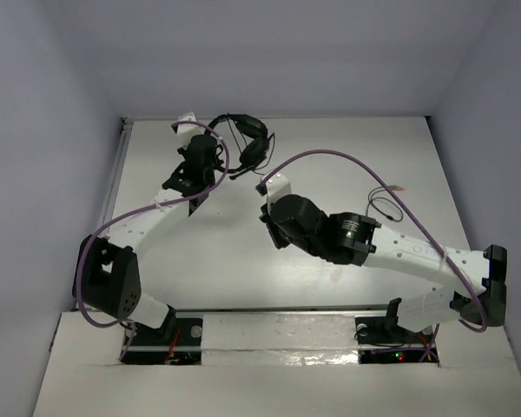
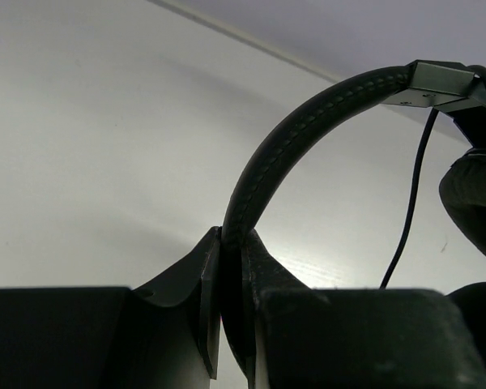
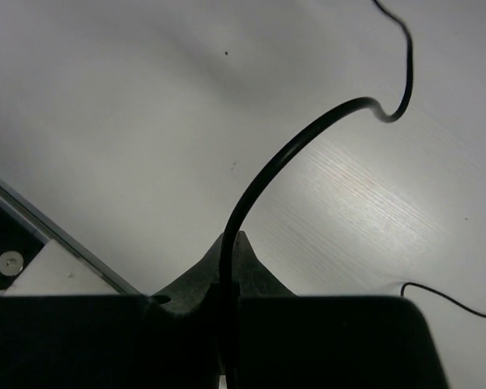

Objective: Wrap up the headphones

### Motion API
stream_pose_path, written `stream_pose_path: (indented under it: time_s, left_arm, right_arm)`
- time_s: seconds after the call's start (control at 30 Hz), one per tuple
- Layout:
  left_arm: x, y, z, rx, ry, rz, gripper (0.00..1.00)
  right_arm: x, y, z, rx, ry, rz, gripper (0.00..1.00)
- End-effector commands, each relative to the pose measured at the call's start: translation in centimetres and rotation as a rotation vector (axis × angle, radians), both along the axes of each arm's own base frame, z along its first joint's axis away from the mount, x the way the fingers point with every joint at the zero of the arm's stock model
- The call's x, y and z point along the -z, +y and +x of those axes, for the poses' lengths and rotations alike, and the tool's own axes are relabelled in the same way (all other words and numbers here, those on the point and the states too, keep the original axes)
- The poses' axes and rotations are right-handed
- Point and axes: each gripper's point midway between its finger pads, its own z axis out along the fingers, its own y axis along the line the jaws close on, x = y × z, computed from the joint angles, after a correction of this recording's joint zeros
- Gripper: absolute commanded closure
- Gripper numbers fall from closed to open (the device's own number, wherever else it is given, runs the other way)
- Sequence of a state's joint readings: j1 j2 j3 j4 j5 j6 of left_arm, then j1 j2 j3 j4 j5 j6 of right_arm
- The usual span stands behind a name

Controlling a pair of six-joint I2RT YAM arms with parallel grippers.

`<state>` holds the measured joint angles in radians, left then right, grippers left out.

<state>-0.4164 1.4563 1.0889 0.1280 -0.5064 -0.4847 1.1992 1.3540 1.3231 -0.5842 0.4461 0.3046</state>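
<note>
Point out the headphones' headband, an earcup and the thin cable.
headband point(image 2: 296, 121): left wrist view, middle of the stitched arc.
earcup point(image 2: 470, 203): left wrist view, its padded side.
cable point(image 3: 275, 154): right wrist view, on its rising curve.

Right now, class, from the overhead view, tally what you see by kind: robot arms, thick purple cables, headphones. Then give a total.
white robot arms: 2 (left arm, right arm)
thick purple cables: 2 (left, right)
black headphones: 1
Total: 5

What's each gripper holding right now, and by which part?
Left gripper is shut on the headphones by the padded headband. Right gripper pinches their thin black cable partway along its run.
</note>
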Motion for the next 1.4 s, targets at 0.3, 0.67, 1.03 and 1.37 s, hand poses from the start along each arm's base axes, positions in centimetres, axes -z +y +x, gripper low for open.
stream_pose_path:
  time_s: [0.3, 0.67, 1.03, 1.37]
  left_arm:
    - [0.5, -5.7, -0.6, 0.132, -0.036, 0.054, 1.00]
    - [4.5, -10.8, -2.8, 0.351, 0.042, 0.092, 1.00]
    - [6.1, -16.2, -3.1, 0.552, 0.157, -0.046, 1.00]
    - [7.0, -19.3, -8.2, 0.840, 0.157, -0.180, 1.00]
  right_arm:
    - [-6.0, 1.2, 0.9, -0.055, -0.119, 0.022, 1.00]
    - [-9.4, 1.4, 2.7, -0.069, -0.170, 0.132, 1.00]
    - [-8.5, 4.9, -1.2, -0.348, -0.079, 0.198, 1.00]
    - [-13.6, 0.1, 4.0, -0.112, -0.273, 0.274, 1.00]
